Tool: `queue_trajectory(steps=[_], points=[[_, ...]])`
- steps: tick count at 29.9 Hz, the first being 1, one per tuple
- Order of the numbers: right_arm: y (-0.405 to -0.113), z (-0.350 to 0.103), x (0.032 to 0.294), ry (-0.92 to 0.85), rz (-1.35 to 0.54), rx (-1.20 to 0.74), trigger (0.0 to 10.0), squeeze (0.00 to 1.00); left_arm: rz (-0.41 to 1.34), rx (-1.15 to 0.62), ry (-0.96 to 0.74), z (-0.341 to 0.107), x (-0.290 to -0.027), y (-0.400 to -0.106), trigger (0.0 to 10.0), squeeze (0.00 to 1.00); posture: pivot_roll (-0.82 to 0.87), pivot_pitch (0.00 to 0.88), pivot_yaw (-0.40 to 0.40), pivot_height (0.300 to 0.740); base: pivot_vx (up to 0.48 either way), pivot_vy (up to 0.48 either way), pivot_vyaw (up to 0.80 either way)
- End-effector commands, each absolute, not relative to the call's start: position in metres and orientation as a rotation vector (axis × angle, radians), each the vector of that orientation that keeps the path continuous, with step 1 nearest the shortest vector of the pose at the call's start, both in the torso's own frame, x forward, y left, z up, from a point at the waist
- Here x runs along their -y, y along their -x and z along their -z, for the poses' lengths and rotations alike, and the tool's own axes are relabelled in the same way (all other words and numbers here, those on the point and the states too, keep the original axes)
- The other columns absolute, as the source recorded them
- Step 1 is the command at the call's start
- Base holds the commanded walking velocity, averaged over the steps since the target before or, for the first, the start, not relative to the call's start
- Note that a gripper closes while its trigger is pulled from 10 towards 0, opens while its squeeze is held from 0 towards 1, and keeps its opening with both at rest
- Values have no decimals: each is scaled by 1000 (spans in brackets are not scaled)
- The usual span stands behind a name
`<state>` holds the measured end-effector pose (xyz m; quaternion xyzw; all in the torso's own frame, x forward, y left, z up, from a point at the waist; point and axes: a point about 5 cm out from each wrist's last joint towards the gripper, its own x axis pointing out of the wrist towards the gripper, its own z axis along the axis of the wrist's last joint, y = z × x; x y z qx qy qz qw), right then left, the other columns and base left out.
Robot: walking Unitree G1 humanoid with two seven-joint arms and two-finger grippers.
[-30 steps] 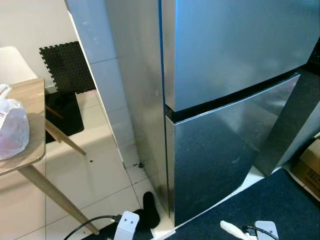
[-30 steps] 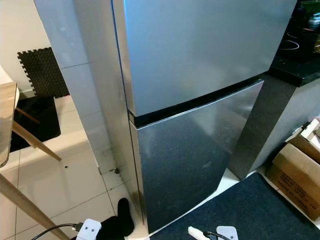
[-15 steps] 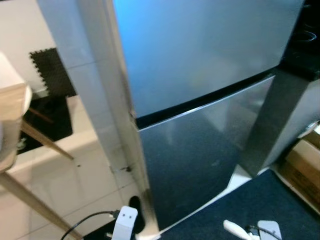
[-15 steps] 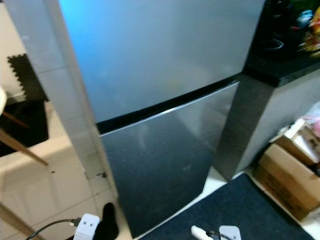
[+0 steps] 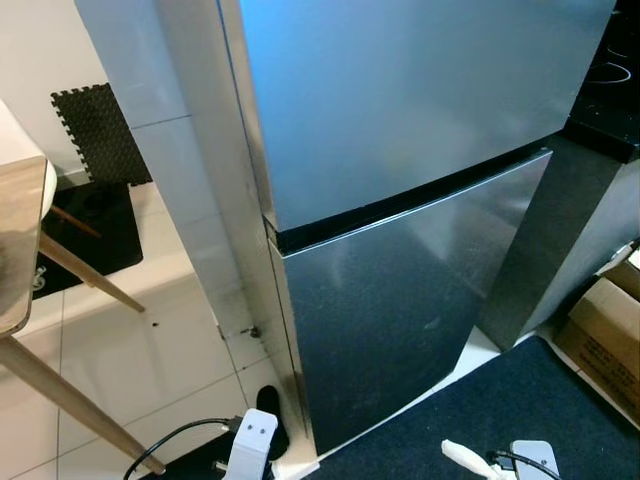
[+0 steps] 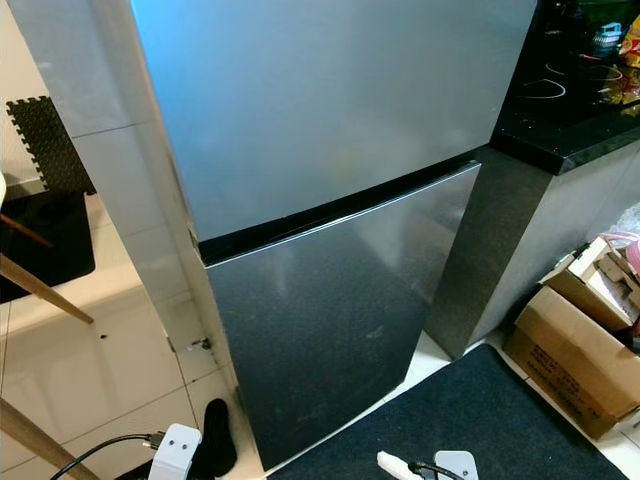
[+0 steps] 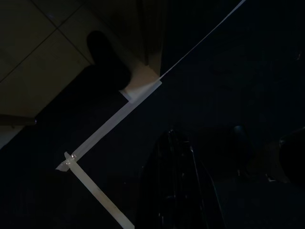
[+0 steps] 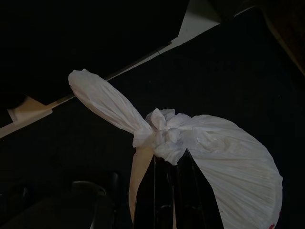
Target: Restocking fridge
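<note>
A tall silver fridge stands straight ahead, with its upper door (image 5: 400,90) and lower door (image 5: 390,320) both closed. My right gripper (image 8: 170,157) hangs low over the dark floor mat, shut on the knot of a white plastic bag (image 8: 224,157). One tied ear of the bag sticks out to the side, and the bag's body hangs below the fingers. My left gripper (image 7: 174,143) hangs idle in the shade above the mat's edge, its fingers together and holding nothing.
A wooden table (image 5: 15,240) with slanted legs stands at the left. A black slipper (image 6: 218,440) lies by the fridge's foot. A dark counter (image 6: 570,90) and cardboard boxes (image 6: 570,350) are at the right. A dark mat (image 6: 480,420) covers the floor in front.
The camera has swung to the right, so the fridge sits more central and the table's bag has left the picture. Nothing in the scene itself has moved.
</note>
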<state>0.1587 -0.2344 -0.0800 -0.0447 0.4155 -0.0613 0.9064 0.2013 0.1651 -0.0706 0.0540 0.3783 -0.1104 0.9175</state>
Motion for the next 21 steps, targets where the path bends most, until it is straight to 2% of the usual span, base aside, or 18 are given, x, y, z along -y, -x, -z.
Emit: queue_trajectory(steps=[1, 5, 13, 16, 20, 21], points=[[-157, 81, 233, 88, 124, -858, 10000, 0, 218, -777, -84, 71, -168, -200, 10000, 0, -103, 41, 37, 726, 0, 0, 0], [-157, 82, 230, 86, 123, -857, 10000, 0, 222, -756, -64, 68, -167, -202, 10000, 0, -99, 43, 36, 726, 0, 480, 0], [-157, 82, 227, 83, 124, -859, 10000, 0, 257, -632, -112, 55, -167, -215, 10000, 0, -98, 47, 38, 726, 0, 0, 0], [-155, 83, 227, 82, 128, -863, 10000, 0, 266, -491, -80, 34, -164, -240, 10000, 0, -98, 47, 39, 726, 0, 0, 0], [-151, 85, 228, 82, 134, -874, 10000, 0, 308, -387, -71, 13, -158, -263, 10000, 0, -98, 49, 39, 726, 0, 0, 0], [-150, 85, 228, 82, 136, -878, 10000, 0, 315, -336, -69, 3, -156, -272, 5451, 0, -98, 50, 40, 726, 0, 0, 0]])
